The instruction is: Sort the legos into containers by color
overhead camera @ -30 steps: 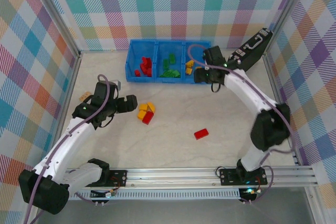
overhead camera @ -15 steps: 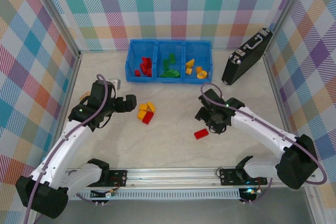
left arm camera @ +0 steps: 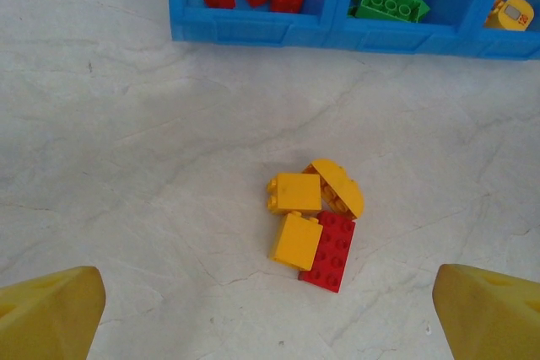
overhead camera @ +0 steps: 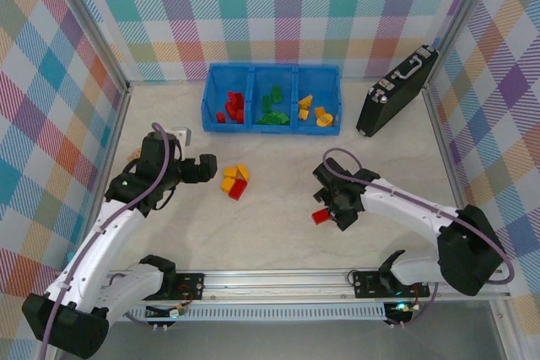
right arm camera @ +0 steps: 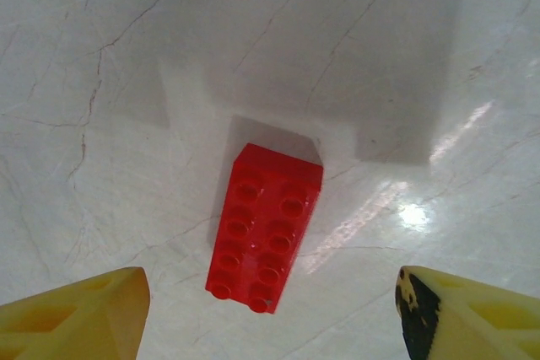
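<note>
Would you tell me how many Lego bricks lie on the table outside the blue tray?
5. Three yellow bricks and one red brick cluster before the left gripper; a lone red brick lies beneath the right gripper. More may be hidden.

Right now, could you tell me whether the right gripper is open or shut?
Open: the right gripper has its fingers wide apart, the red brick lying untouched between them.

The bright blue ribbed plastic tray (overhead camera: 272, 129) held small red plastic bricks (overhead camera: 229, 109) in its left compartment, green bricks (overhead camera: 270, 107) in the middle and yellow-orange bricks (overhead camera: 310, 110) in the right. Before its front wall, three yellow bricks (left arm camera: 294, 193) and a flat red brick (left arm camera: 329, 252) lay touching in a cluster. Farther off, a lone red eight-stud brick (right arm camera: 266, 225) lay studs up.
</note>
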### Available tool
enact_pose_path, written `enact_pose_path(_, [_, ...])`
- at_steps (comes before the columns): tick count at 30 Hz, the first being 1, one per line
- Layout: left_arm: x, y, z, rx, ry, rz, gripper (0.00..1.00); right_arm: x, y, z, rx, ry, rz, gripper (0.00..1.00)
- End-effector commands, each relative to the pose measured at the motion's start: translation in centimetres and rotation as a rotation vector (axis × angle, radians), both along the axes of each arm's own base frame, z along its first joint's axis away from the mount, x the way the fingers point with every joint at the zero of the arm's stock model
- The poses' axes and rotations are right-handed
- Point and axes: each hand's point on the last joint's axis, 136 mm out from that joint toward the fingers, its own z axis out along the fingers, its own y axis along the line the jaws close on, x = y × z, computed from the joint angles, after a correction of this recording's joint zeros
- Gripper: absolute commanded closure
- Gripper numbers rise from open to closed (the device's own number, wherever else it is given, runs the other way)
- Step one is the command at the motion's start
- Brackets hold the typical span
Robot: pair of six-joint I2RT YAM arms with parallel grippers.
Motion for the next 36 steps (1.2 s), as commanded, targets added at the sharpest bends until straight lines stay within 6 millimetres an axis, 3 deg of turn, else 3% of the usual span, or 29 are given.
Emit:
enact_pose_path(1, [0.0, 0.7, 0.0, 0.018, -0.016, 0.011, 0.01, -0.1, 0.6, -1.4, 0.016, 0.020, -0.024, 0.25])
enact_pose_path(10, [-0.1, 0.9, -0.2, 0.024, -0.013, 0.015, 0.00, -1.6, 0.8, -5.3, -0.005, 0.118, -0.021, 0.30])
enact_pose_path(16, [-0.1, 1.0, -0.3, 0.031, -0.006, 0.019, 0.00, -1.8, 1.0, -6.5, -0.021, 0.146, 0.005, 0.56])
enact_pose_path(20, [-0.1, 1.1, -0.1, 0.034, -0.007, 0.019, 0.00, -1.3, 1.3, -6.2, -0.037, 0.133, 0.062, 0.68])
enact_pose_path(23, [-0.4, 1.6, 0.6, 0.061, -0.015, 0.016, 0.00, 1.1, 1.9, -3.8, -0.089, 0.045, 0.192, 0.72])
enact_pose_path(26, [-0.8, 2.7, 1.8, 0.099, -0.032, 0.024, 0.00, 5.8, 4.2, 0.5, -0.152, -0.124, 0.436, 0.73])
enact_pose_path(31, [-1.7, 4.4, 3.2, 0.129, -0.062, 0.071, 0.00, 14.7, 11.7, 9.9, -0.245, -0.445, 0.887, 0.74])
enact_pose_path(36, [-2.5, 5.8, 3.6, 0.137, -0.078, 0.121, 0.00, 21.9, 18.9, 16.2, -0.343, -0.744, 1.156, 0.73])
